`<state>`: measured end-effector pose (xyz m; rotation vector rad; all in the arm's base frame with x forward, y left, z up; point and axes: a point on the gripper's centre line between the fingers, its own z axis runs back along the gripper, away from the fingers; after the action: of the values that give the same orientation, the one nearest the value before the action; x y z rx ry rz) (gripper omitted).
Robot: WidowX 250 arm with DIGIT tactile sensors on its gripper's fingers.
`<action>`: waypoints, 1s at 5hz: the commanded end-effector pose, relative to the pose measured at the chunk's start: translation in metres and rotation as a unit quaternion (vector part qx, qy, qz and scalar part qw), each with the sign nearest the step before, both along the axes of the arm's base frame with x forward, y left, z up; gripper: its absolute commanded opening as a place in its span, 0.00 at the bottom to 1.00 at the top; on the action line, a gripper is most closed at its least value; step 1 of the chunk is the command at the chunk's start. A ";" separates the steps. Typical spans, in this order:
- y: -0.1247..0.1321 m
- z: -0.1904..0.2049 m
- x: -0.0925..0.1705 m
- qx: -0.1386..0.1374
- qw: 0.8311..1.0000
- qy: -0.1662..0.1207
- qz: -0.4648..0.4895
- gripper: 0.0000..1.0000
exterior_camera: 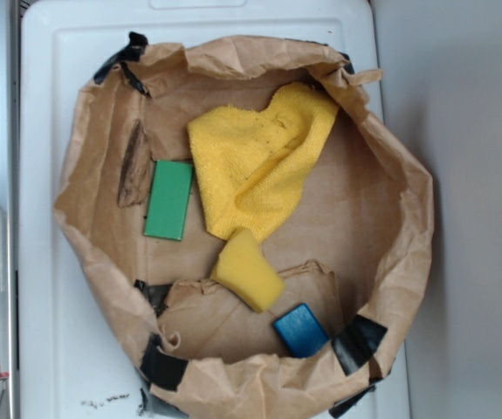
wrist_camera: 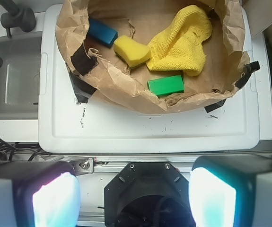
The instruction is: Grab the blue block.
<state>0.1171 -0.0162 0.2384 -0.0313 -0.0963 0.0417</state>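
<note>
Inside the crumpled brown paper bag (exterior_camera: pixel 102 175), rolled down into a shallow basin, lie four things. Landmark for all positions: the yellow sponge wedge (exterior_camera: pixel 247 270), resting near the middle of the bag's floor. The blue block (exterior_camera: pixel 301 330) lies flat near the sponge, toward the bag's taped rim, close beside a strip of black tape (exterior_camera: pixel 358 340); block and sponge do not touch. On the sponge's opposite side spreads the yellow cloth (exterior_camera: pixel 255 157), its lower tip reaching the sponge's edge. The green block (exterior_camera: pixel 168 200) lies flat, apart from the sponge, just beside the cloth. The bag sits on a white plastic lid (exterior_camera: pixel 50 87) that serves as the tabletop.

Wrist view: the sponge wedge (wrist_camera: pixel 131 51) again sits mid-bag, with the blue block (wrist_camera: pixel 102 31) just beyond it against the paper wall, the cloth (wrist_camera: pixel 183 40) alongside, and the green block (wrist_camera: pixel 166 85) nearer the camera. The claw (wrist_camera: pixel 135 198) hangs well apart from the bag, outside its rim; its two fingers (wrist_camera: pixel 55 201) stand wide apart, nothing between them. A grey sink (wrist_camera: pixel 10 75) adjoins the lid.
</note>
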 end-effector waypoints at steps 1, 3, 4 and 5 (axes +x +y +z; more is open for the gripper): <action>0.000 0.000 0.000 0.000 1.000 0.000 0.000 1.00; 0.011 -0.006 0.058 -0.010 0.998 -0.023 0.061 1.00; 0.017 -0.013 0.057 -0.005 0.998 -0.030 0.055 1.00; 0.017 -0.013 0.057 -0.005 0.998 -0.030 0.055 1.00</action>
<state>0.1728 -0.0046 0.2195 -0.0381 -0.1360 0.1287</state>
